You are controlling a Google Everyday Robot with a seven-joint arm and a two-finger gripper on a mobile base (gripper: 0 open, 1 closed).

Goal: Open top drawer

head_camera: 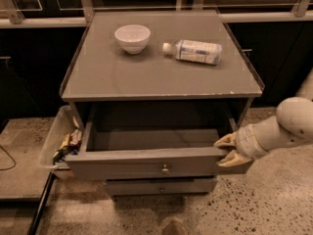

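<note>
The top drawer (127, 168) of the grey cabinet stands pulled out, and its grey box interior (151, 138) looks empty. A small round metal knob (165, 169) sits at the centre of its flat front panel. My gripper (228, 150) is at the right end of the drawer front. Its two tan fingers (226, 141) are closed on that end of the panel, one above and one below. My white arm (288, 124) comes in from the right.
A narrower drawer front (161, 186) shows below, shut. On the cabinet top (146, 80) stand a white bowl (132, 37) and a plastic bottle (195, 51) lying on its side. A clear bin (55, 140) with snack packets hangs at the cabinet's left. The floor is speckled.
</note>
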